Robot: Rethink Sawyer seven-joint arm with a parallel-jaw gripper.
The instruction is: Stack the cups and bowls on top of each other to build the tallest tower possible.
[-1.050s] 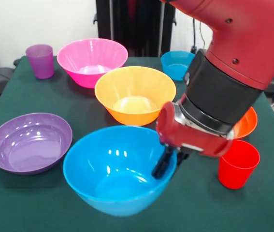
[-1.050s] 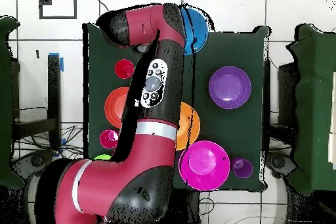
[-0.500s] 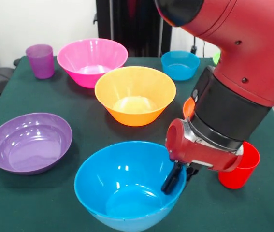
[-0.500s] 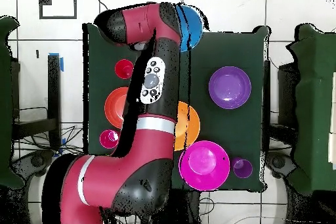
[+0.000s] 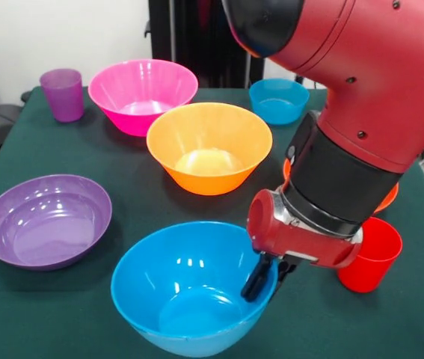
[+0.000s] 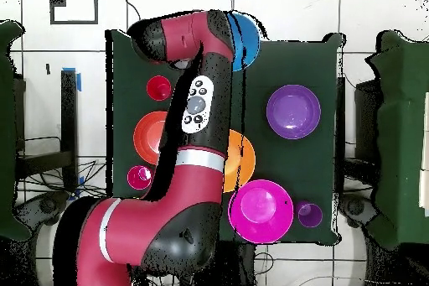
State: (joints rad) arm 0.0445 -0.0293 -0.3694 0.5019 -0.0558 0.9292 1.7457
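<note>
My gripper is shut on the right rim of the large blue bowl, one black finger inside and one outside. That bowl is held in the air near the table's front edge; in the overhead view the blue bowl pokes out from under the arm. Standing separately are the orange bowl, the pink bowl, the purple bowl and a small blue bowl. The purple cup stands at the back left. A red cup stands beside my wrist, in front of a red-orange bowl that the arm mostly hides.
The arm's thick red and black wrist hangs over the right half of the green table. In the overhead view the arm covers the table's middle, partly hiding the orange bowl.
The gripper has lowered the large blue bowl through the air, then shifted it slightly left. The other bowls and cups have not moved.
</note>
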